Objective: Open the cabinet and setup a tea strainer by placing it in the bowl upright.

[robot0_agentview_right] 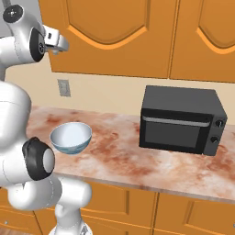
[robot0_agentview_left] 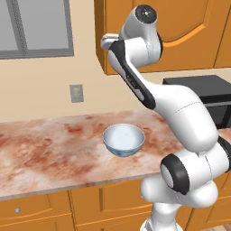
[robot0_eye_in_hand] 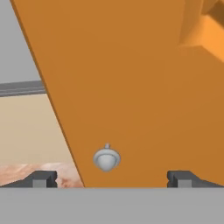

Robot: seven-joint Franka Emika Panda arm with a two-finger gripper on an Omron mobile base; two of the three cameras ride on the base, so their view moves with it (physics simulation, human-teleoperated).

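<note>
Reaching for the cabinet (robot0_eye_in_hand: 131, 78), the gripper (robot0_eye_in_hand: 111, 177) has its jaws fully spread and empty, the knob (robot0_eye_in_hand: 106, 159) between them at lower centre. The door looks closed; the bowl (robot0_agentview_left: 123, 139) waits mid-counter, so fetching the strainer remains.

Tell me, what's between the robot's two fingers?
In the hand view, the cabinet's little silver knob sits between the open gripper's fingers, not yet touched.
</note>
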